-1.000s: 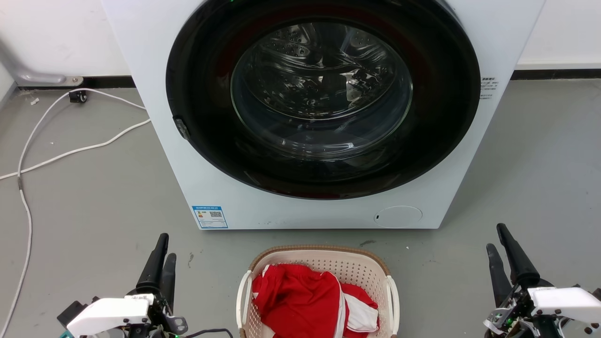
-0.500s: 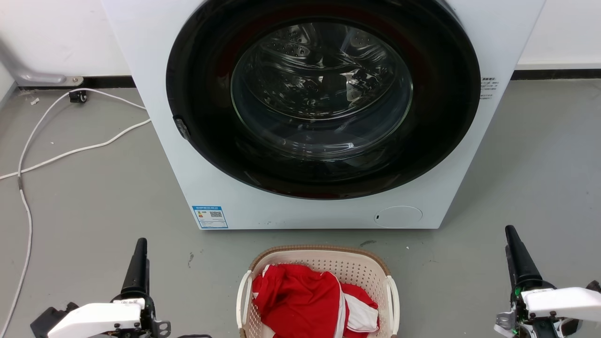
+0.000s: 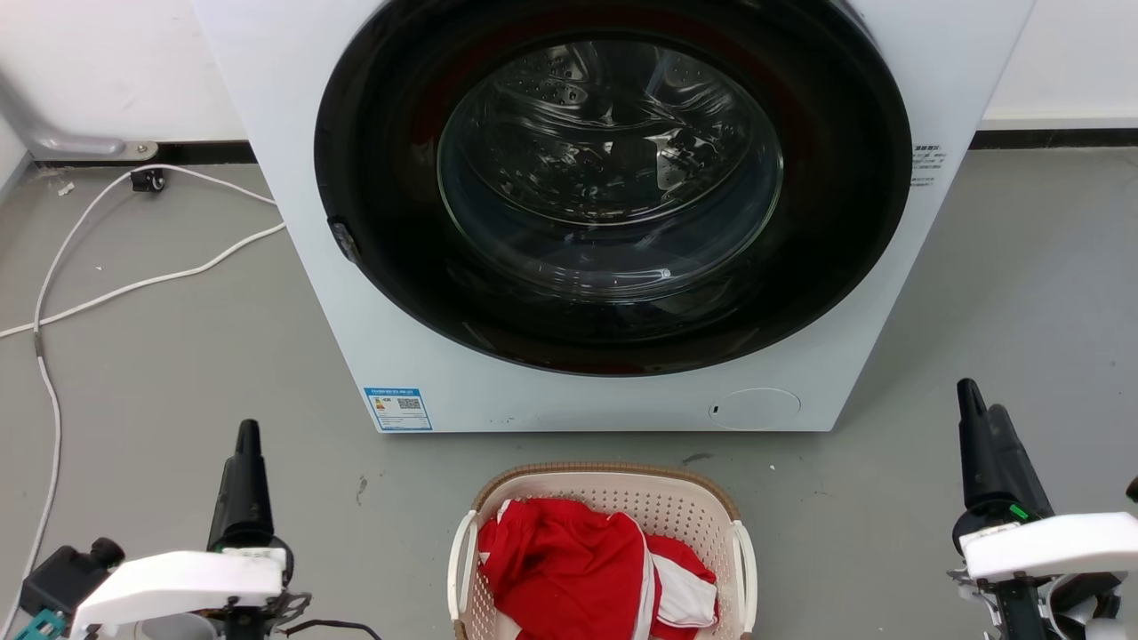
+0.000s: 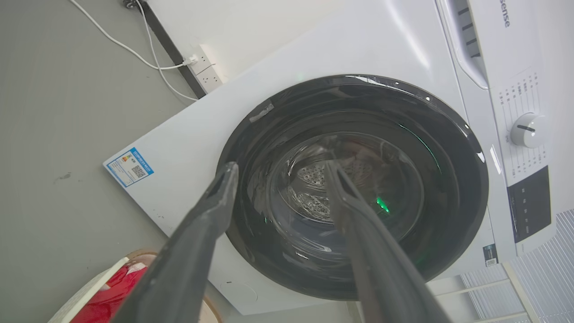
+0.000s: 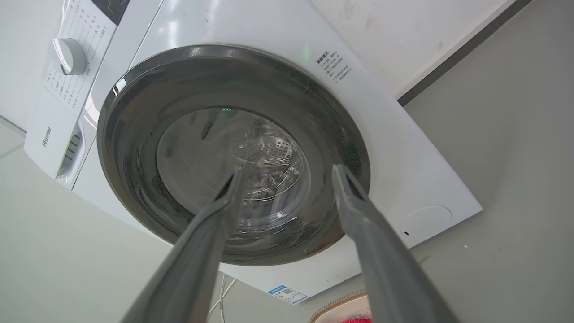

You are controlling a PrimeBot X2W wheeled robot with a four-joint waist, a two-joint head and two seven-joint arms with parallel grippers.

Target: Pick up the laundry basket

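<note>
The laundry basket [image 3: 613,468] sits on the grey floor [image 3: 178,382] at the bottom centre of the head view, just in front of the washing machine [image 3: 284,178] but apart from it. Its rounded far end, edged by the brown rim, points up the frame toward the machine's round dark door [image 3: 613,187]. The two white side handles lie at the frame's left and right, so the basket faces the machine squarely. Its near part is cut by the bottom edge, so which way the long axis runs cannot be told. A red and white garment [image 3: 569,569] lies heaped inside it.

The left gripper [image 3: 248,431] stands at the lower left, well apart from the basket's left handle, fingers pointing up the frame. In the left wrist view its fingers [image 4: 197,233] are spread with a clear gap and nothing between them. The right gripper [image 3: 980,398] stands at the lower right, equally far from the right handle. In the right wrist view its fingers [image 5: 202,242] are likewise parted and empty.

A blue label [image 3: 397,410] marks the machine's lower left corner. A white cable [image 3: 133,286] trails across the floor at the upper left.
</note>
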